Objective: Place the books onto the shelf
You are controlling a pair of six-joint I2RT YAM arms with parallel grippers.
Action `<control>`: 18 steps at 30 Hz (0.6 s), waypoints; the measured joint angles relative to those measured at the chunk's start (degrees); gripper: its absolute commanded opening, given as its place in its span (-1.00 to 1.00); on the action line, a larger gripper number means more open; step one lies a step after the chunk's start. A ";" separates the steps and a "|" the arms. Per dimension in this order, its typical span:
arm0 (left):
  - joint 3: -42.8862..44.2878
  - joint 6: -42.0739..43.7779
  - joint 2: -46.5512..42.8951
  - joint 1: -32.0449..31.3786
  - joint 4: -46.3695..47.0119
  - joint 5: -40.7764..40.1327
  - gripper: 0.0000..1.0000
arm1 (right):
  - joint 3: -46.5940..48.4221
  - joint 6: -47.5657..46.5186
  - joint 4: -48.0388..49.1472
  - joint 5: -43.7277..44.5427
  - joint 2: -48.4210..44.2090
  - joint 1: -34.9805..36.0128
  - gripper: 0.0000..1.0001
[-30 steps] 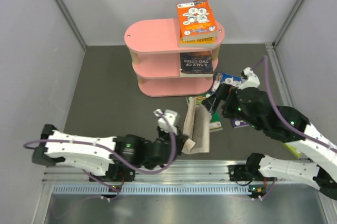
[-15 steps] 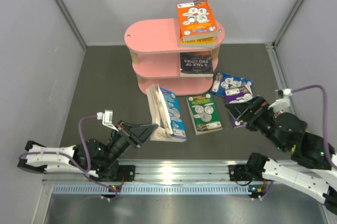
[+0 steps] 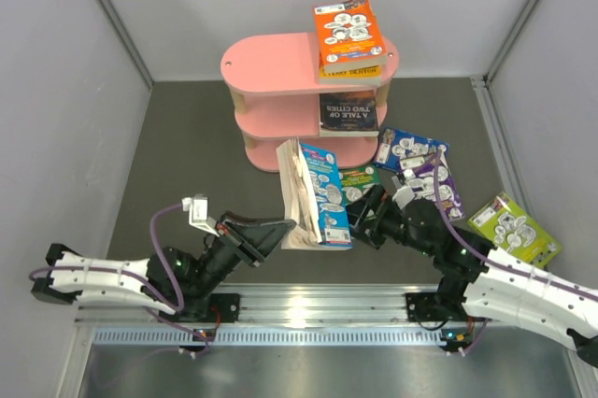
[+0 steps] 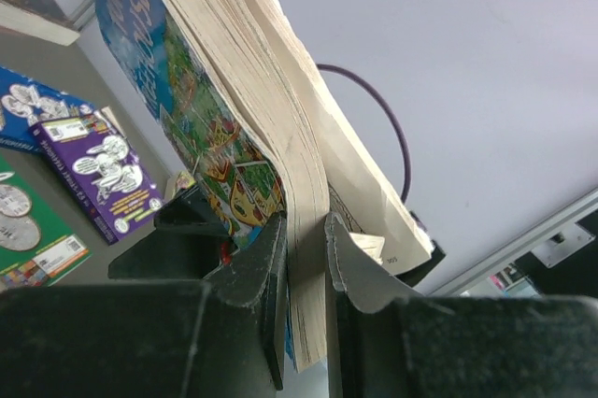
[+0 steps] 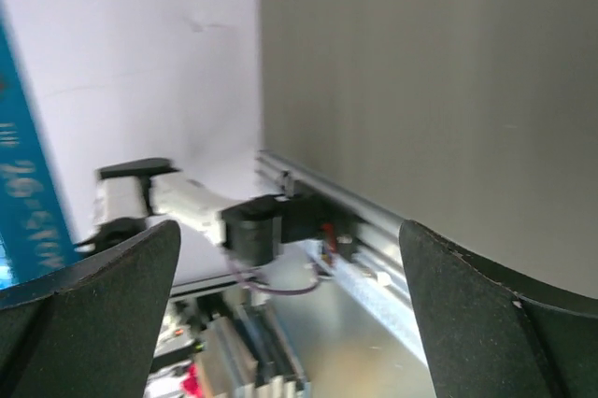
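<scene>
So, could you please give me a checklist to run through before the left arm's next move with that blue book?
1. Left gripper shut on the blue book: ok.
2. Book closed and square in the grip: not ok, pages splay outside the jaws.
3. Right gripper open beside the cover: ok.
4. Right gripper touching the book: cannot tell.
5. Free room on the shelf, left of the dark book: ok.
</scene>
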 measured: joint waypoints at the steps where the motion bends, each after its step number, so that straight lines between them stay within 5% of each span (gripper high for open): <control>1: 0.26 0.42 1.14 0.00 0.96 0.15 -1.00 | 0.00 0.52 1.53 -0.48 -0.26 0.00 1.00; 13: 0.61 2.93 1.31 0.00 5.44 -1.27 -1.00 | -3.76 7.02 3.82 3.30 -14.93 -0.09 0.99; 18: 0.44 3.56 1.49 0.00 7.06 -2.49 -1.00 | -7.43 9.51 8.61 2.84 -14.16 -0.09 0.99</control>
